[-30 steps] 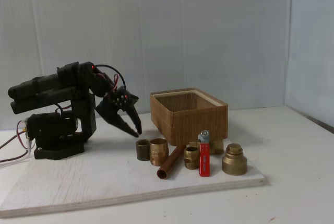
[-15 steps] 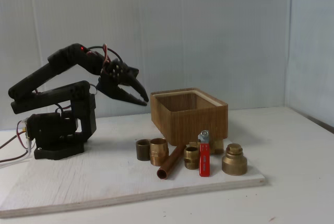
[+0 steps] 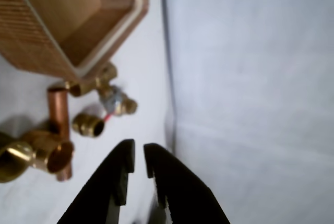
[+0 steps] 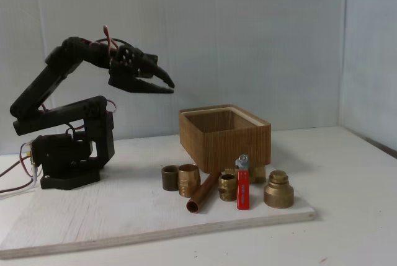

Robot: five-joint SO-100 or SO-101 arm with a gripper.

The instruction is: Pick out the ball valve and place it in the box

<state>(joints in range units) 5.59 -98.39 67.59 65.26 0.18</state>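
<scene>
The ball valve (image 4: 242,186) lies on the white board in front of the box, its long red lever pointing toward the camera and a silver nut on top. In the wrist view the valve (image 3: 117,100) sits just below the box corner, blurred, with a thin red sliver of the lever. The brown ribbed box (image 4: 226,137) stands behind the fittings; the wrist view shows the box (image 3: 31,44) from above with its pale rim. My gripper (image 4: 170,86) hangs high in the air, left of the box and above its rim. The gripper (image 3: 139,155) is shut with nothing between its dark fingers.
A copper pipe piece (image 4: 203,193) lies slanted left of the valve. Brass fittings (image 4: 188,179) stand left of the pipe, and a larger stepped one (image 4: 278,190) at the right. The white board (image 4: 93,216) has free room left of the parts. The arm's base (image 4: 68,154) is far left.
The arm has unfolded and raised the gripper from low over the board to well above the box's rim height. Its tips now point rightward, not down. The parts have not moved.
</scene>
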